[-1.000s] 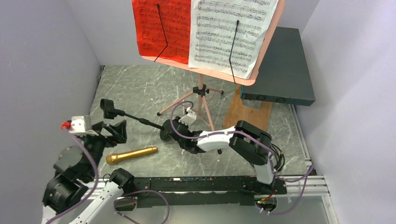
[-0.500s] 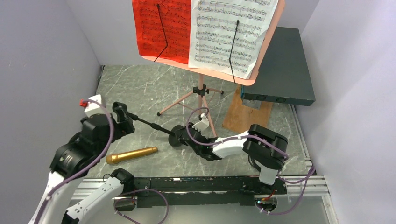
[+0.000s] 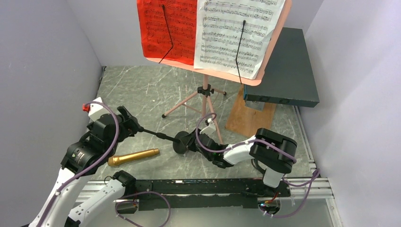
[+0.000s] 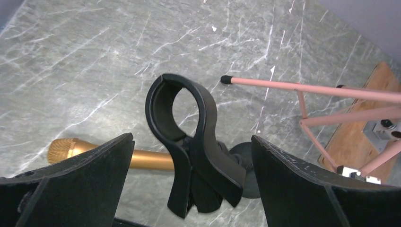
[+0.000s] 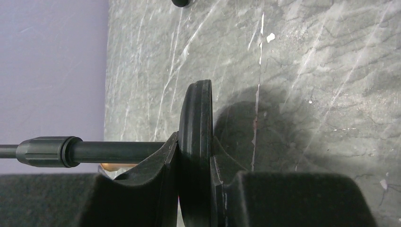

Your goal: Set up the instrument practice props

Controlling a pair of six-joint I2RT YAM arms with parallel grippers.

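Right pincer (image 5: 193,158) clamped on mic stand base (image 5: 194,104), held edge-on, probably for righting; left pincer (image 4: 191,142), apart, brackets clip (image 4: 206,118) at base's 10 o'clock.

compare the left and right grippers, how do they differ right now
The left gripper is open, its pads clear on either side of the mic clip; the right gripper is shut on the rim of the round base. The left gripper is at the clip end of the black mic stand, the right gripper at its base end. Both are at that one stand, which is tipped over, its base turned on edge.
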